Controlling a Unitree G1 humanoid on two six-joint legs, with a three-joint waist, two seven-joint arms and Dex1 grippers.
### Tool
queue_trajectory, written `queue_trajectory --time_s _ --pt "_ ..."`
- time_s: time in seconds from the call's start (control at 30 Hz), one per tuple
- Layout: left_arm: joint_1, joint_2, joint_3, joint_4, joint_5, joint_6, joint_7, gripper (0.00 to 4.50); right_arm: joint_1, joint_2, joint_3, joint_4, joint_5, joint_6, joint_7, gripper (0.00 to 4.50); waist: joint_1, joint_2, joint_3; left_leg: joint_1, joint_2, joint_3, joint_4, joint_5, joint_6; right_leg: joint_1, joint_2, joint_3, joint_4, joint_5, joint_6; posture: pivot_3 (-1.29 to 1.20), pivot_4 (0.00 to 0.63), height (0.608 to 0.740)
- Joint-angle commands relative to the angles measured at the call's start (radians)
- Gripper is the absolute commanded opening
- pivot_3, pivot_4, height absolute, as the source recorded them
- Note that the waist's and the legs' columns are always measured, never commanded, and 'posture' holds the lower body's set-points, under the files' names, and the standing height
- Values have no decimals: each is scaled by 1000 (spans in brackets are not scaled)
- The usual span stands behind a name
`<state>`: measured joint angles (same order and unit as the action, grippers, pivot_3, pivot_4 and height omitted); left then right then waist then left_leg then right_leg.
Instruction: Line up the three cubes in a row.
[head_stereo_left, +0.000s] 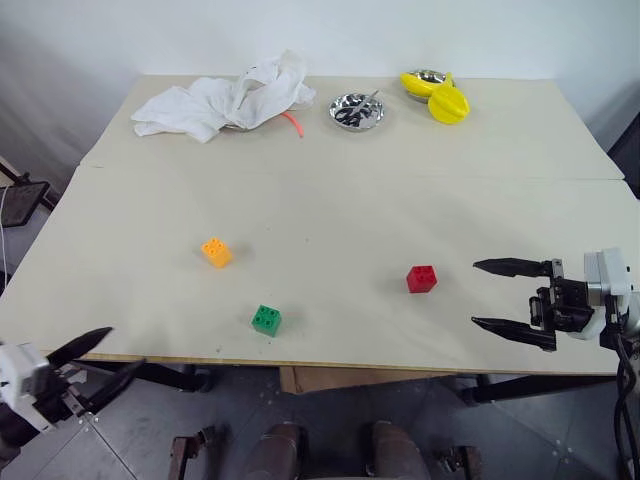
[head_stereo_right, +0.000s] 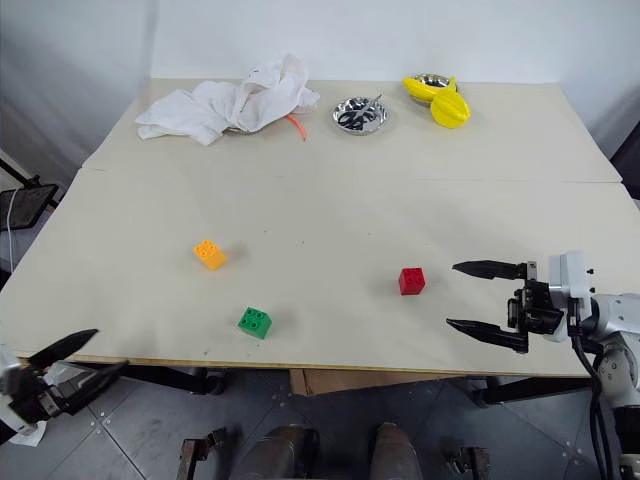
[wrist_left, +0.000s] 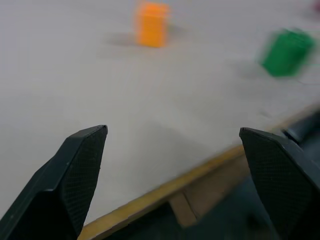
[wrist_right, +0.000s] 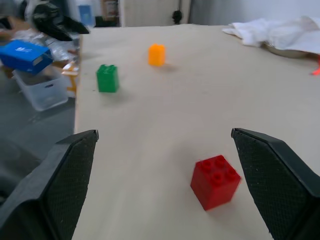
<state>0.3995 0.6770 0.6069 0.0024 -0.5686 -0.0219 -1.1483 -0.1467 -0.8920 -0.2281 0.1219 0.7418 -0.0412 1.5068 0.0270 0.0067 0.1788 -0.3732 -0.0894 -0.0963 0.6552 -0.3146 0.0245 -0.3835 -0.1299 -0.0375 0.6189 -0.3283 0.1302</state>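
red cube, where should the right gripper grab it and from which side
Probably across two opposite flat side walls of the red cube, not the studded top. It sits upright and alone on the table, and the open right gripper already faces it from the right, so come in level from there.

This is looking like a robot test lab or workroom, not a home. A plain beige table (head_stereo_left: 330, 200) made of two boards is standing against a bare white wall (head_stereo_left: 320, 30) on a grey tiled floor (head_stereo_left: 150, 430). Mismatched props are sitting along its far edge: a crumpled white cloth (head_stereo_left: 225, 100), a small steel bowl (head_stereo_left: 357, 110) and yellow plastic pieces (head_stereo_left: 440, 95). Beside the table, a clear plastic storage bin (wrist_right: 42, 87) is holding a blue box (wrist_right: 22, 55) (label unreadable).
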Motion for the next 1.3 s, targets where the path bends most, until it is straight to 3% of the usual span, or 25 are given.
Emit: queue_trajectory --time_s 0.03,0.17,0.4,0.63,0.8,0.9,1.17,1.3 --pt "-54 58 -90 -102 18 -9 -68 4500 -33 -23 -20 13 -31 -19 76 4469 -2 0 0 0 0 0 0 0 0 0 0 0 -1 0 0 0 150 740" --pt "-173 68 -225 -253 -22 155 22 4500 -47 -34 -6 15 -49 -32 108 4469 -4 0 0 2 0 0 -1 0 0 1 0 0 1 0 0 0 150 740" --pt "-266 -88 -500 -539 74 502 463 4500 -55 -25 23 -45 -58 -1 93 4469 -11 0 0 2 0 0 -2 0 0 0 1 0 3 0 1 0 150 740" --pt "-294 -192 -592 -620 181 661 725 4500 -41 -13 24 -90 -57 28 78 4469 0 0 0 2 1 0 1 0 -1 1 3 0 3 0 1 0 150 740" --pt "-259 -217 -613 -645 219 684 787 4500 -42 -12 19 -93 -58 32 82 4469 1 0 0 2 0 0 1 0 -1 1 2 0 3 0 1 0 150 740" --pt "-249 -212 -617 -645 225 686 784 4001 -48 -12 21 -91 -60 31 84 4500 1 0 0 2 0 0 1 0 -1 1 2 0 3 0 1 0 150 740" --pt "-307 -138 -606 -583 234 614 675 1554 -23 -33 0 -75 -69 25 96 4500 3 0 0 2 0 0 1 0 -1 1 2 0 2 0 1 0 150 740" --pt "-498 -43 -646 -392 226 384 382 1512 51 -66 -61 -59 -73 13 95 4500 18 0 0 1 0 -2 3 0 -1 2 2 -2 2 0 1 0 150 740"
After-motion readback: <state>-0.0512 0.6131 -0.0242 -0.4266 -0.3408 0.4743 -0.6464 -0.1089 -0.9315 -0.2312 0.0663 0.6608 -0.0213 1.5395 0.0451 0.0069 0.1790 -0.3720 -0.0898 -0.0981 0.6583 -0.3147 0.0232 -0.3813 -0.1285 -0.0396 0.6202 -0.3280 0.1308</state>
